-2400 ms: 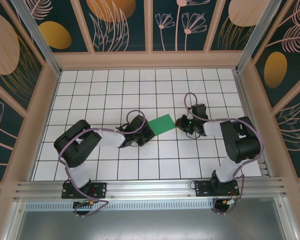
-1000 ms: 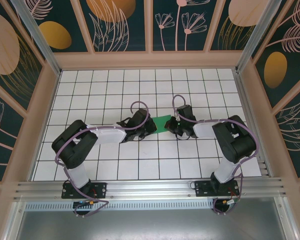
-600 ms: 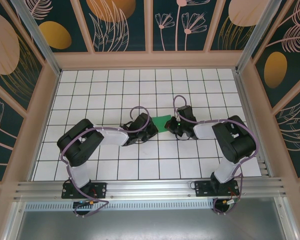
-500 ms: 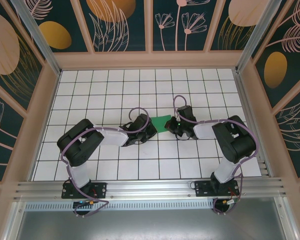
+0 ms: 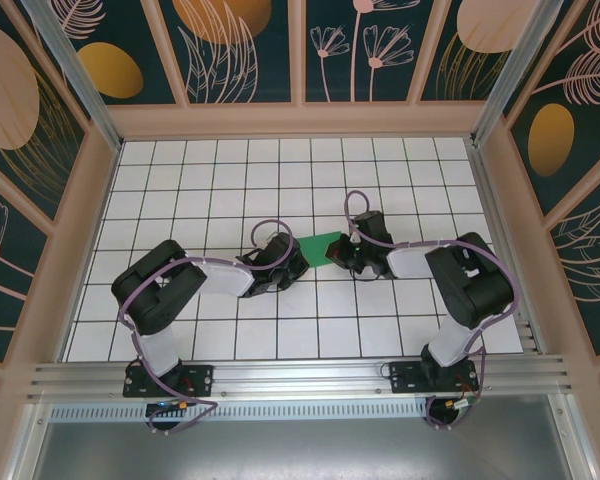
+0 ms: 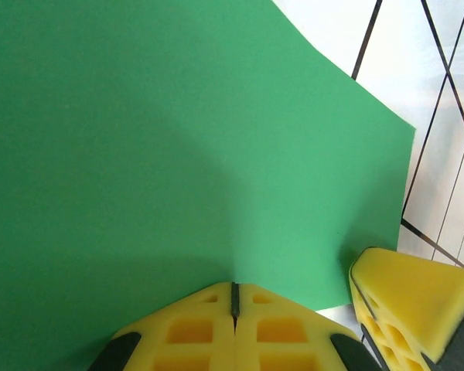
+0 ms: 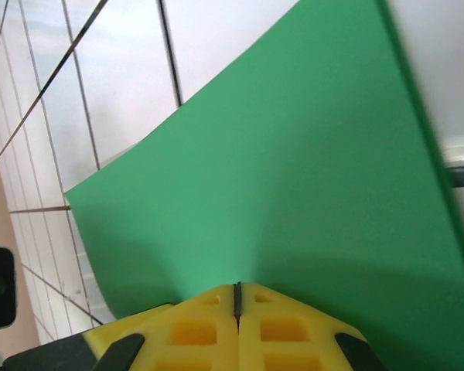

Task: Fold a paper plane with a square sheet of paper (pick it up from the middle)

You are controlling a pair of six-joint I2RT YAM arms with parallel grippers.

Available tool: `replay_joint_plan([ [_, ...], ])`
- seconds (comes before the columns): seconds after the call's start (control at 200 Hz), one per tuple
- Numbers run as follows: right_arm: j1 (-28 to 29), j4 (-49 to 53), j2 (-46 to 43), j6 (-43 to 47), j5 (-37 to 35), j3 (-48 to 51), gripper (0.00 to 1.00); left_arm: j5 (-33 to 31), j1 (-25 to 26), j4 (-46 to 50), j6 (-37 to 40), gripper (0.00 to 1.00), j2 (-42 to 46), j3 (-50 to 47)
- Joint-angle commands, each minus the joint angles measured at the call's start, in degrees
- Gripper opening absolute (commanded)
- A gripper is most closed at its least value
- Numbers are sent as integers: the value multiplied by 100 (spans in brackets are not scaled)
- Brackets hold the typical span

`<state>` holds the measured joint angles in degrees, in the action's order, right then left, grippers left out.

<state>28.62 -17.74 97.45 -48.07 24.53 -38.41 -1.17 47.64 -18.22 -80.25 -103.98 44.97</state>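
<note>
1. State: the square sheet of paper (image 5: 323,246) is mid-tabletop (image 5: 220,190), between the two hands. From overhead a small green patch shows between them.
2. Left hand (image 5: 302,260): jaws nearly closed, pads with only a slight gap, tips right at the sheet's near edge. The wrist view shows green running straight up from the seam. I can't tell whether an edge is nipped between the pads or the nearly closed tips are just bearing on the paper.
3. Right hand (image 5: 342,254): same story from the opposite end, jaws nearly closed with tips against the paper. Pinch or press is not resolvable here either.
4. In both wrist views the sheet looks gently bowed, with one edge curving rather than lying straight. The left wrist view puts the right hand just beside a corner of the paper.
5. My read of the step: the hands are working a fold from both ends.
6. To do it well:
   - Move both hands symmetrically, so the bow collapses on the intended line and not skewed.
   - Line up the edges before committing any pressure.
   - Press straight down rather than sideways, because thin paper will likely skate on this smooth grid.
   - Run the crease outward from the centre.
7. Risks: the paper could buckle into a second crease, or one end could slip free.
8. Containers: none involved; the paper has only the tabletop beneath it.
</note>
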Motion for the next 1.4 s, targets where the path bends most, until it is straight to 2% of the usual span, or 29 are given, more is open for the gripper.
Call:
replay_joint_plan([
  [0.0,156,-65,-130,235,228,-207,0,-164,8,258,-115,0,109,-137],
  [0.43,214,307,515,138,-170,-203,0,-206,4,269,-285,0,133,-293],
  [0.716,71,363,514,69,-278,70,0,-676,-10,699,-714,0,486,-700],
  [1.066,9,377,487,78,-316,176,0,-872,-143,767,-979,0,883,-1239],
  [1.266,-5,442,442,112,-361,192,0,-919,-354,924,-819,0,1206,-1369],
  [1.396,0,544,377,214,-375,104,0,-824,-497,1041,-397,0,1342,-1201],
])
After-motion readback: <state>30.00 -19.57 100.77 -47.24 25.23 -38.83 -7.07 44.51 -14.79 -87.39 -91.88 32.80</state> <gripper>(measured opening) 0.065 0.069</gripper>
